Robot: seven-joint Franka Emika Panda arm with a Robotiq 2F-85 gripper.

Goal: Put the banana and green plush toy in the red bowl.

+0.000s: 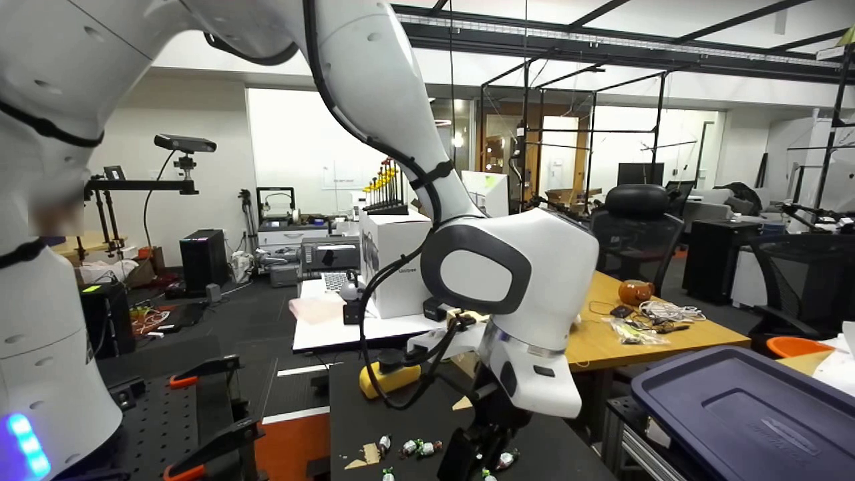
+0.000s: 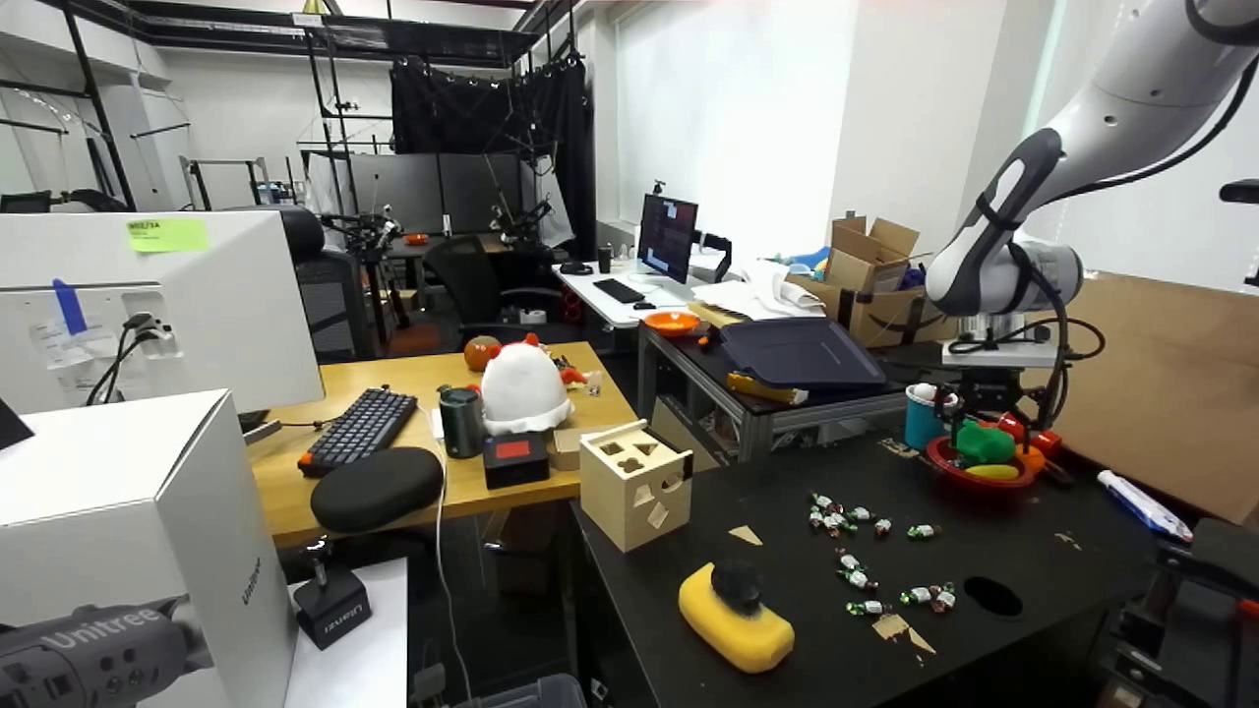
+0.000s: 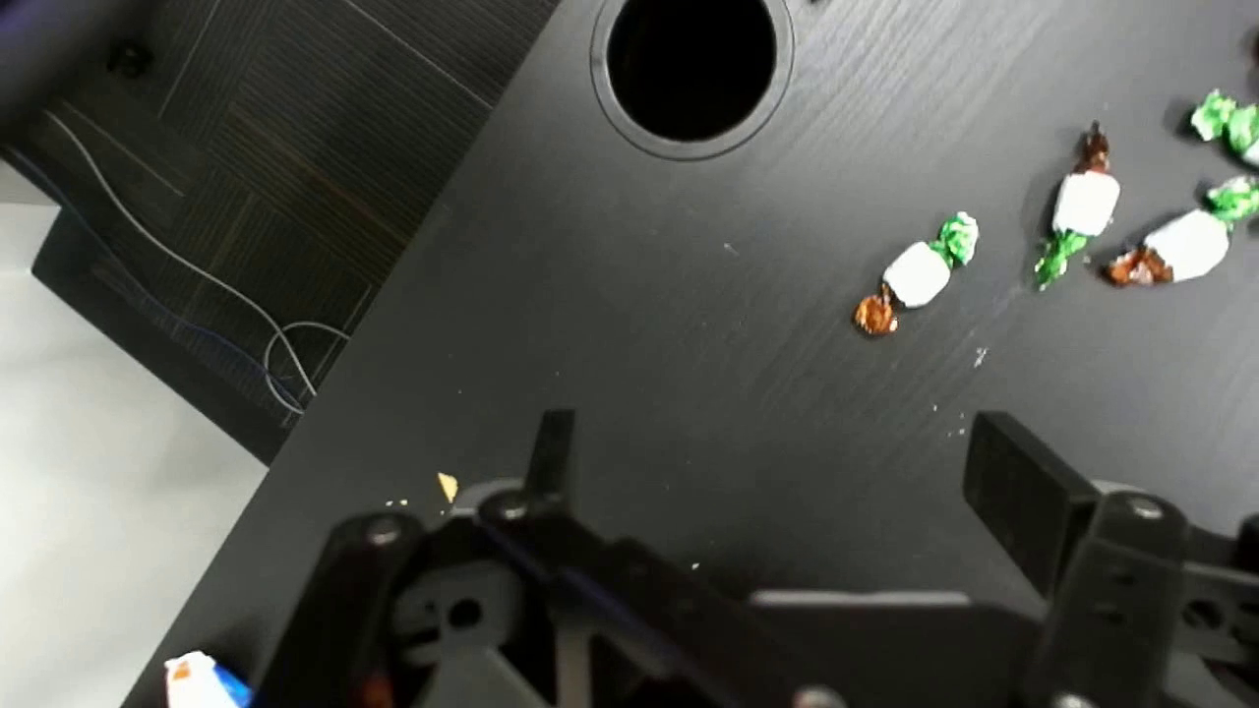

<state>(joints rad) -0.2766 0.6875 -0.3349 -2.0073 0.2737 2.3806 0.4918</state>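
Note:
The red bowl (image 2: 964, 482) stands near the far right end of the black table in an exterior view. The green plush toy (image 2: 984, 444) lies in it, with the yellow banana (image 2: 995, 473) at its near side. My gripper (image 2: 993, 423) appears around the upper part of the toy there, but it is clear of the bowl. In the wrist view my gripper (image 3: 772, 423) is open, with only bare black table between its fingers. The gripper (image 1: 473, 454) also shows low in an exterior view. The bowl, banana and toy are out of sight in the wrist view.
An orange item (image 2: 1031, 460) is at the bowl's right side, with a red object (image 2: 1045, 441) behind. A blue cup (image 2: 922, 421) stands beside the bowl. Several wrapped candies (image 2: 856, 575), a yellow-and-black object (image 2: 738, 624), a wooden block (image 2: 634, 492) and a tube (image 2: 1144, 504) are on the table.

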